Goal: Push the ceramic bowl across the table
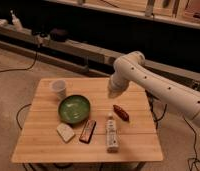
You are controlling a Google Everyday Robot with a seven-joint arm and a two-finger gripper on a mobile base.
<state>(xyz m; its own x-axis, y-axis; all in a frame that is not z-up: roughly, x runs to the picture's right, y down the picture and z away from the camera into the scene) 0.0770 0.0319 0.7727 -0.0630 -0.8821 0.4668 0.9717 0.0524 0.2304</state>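
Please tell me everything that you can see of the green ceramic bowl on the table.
The ceramic bowl is round, shallow and glossy green inside, with a darker rim. It sits upright on the wooden table, left of centre in the picture, and looks empty. A white cup stands just behind it, and a dark red bar lies near its front edge. The gripper hangs to its right, apart from it.
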